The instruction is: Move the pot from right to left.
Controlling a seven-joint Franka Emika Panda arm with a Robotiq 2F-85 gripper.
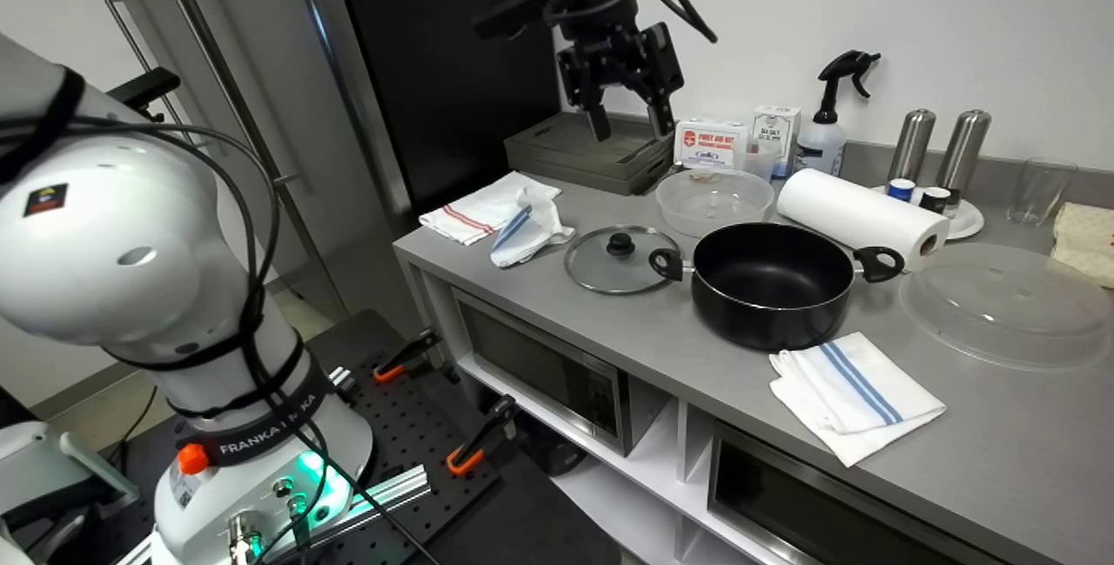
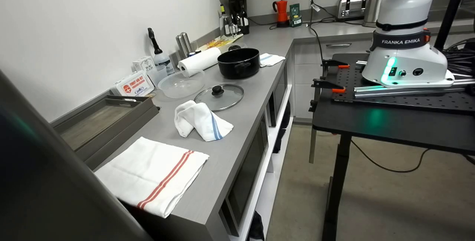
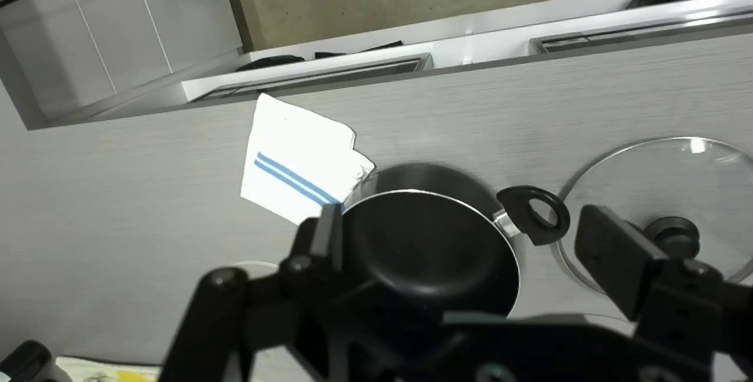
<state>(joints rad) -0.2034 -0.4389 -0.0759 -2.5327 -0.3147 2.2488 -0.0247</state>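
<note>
Pot (image 1: pixel 770 286) on grey surface (image 1: pixel 644 321), right of centre in an exterior view, just beside the glass lid (image 1: pixel 620 264). I note my hand (image 1: pixel 633 123) at upper centre there, hanging above, spread wide.

The white arm (image 1: pixel 96 234) has black straps (image 2: pixel 402 26), a FRANKA EMIKA collar (image 2: pixel 400 41) and black hand (image 1: pixel 633 121).

- Pot (image 1: pixel 770 286): on the counter (image 1: pixel 644 321), right of frame centre in an exterior view.
- Lid (image 1: pixel 609 267): left of the pot, near frame centre.
- Towel (image 1: pixel 857 398): before the pot, lower right.
- Paper roll (image 1: pixel 857 212): behind the pot, right half.
- Gripper (image 1: pixel 632 125): above the counter, upper centre.
</note>
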